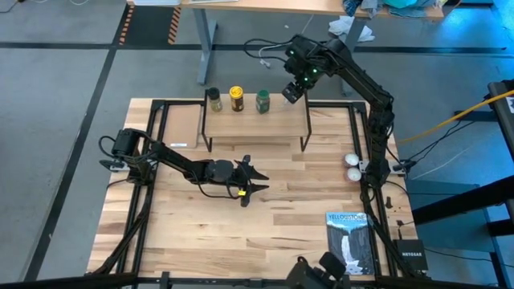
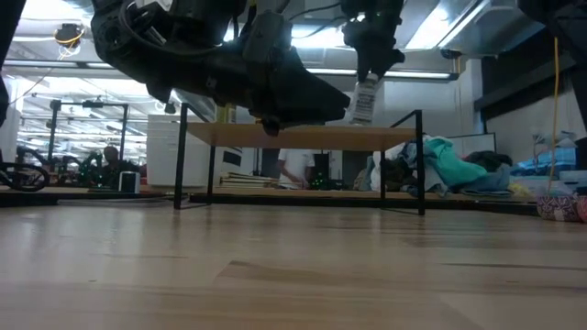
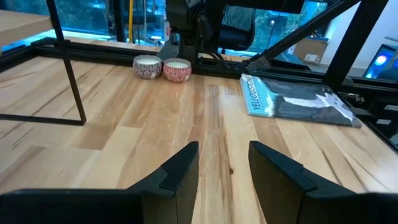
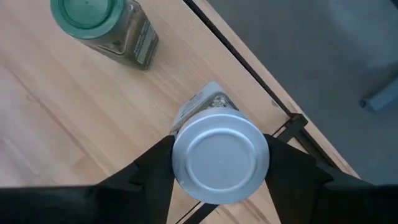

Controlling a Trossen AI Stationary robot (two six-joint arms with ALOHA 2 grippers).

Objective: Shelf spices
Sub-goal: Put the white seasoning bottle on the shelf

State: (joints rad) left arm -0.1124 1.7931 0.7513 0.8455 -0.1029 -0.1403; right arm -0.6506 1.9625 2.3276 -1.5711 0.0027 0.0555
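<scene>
Now: right pincer point(image 4: 217, 163) clamped on the white-lidded jar point(image 4: 219, 157), held just above the shelf point(image 1: 277, 119) at its right end.

Jar sits between the two fingers, gripped by the lid, body hanging down w/ a slight tilt; not touching the plank in the low view. Green jar point(image 1: 263, 101) is nearest, then yellow-lidded jar point(image 1: 236, 98) and dark-lidded jar point(image 1: 214, 99), all upright in a row on the shelf. Left pincer point(image 3: 221, 171) open, empty, low over the table point(image 1: 305, 209) in front of the shelf.

Your wooden table point(image 1: 273, 217) carries the shelf point(image 1: 255, 120) at upper centre. A book point(image 1: 350, 239) lies lower right, two small bowls point(image 1: 352, 165) at right.
</scene>
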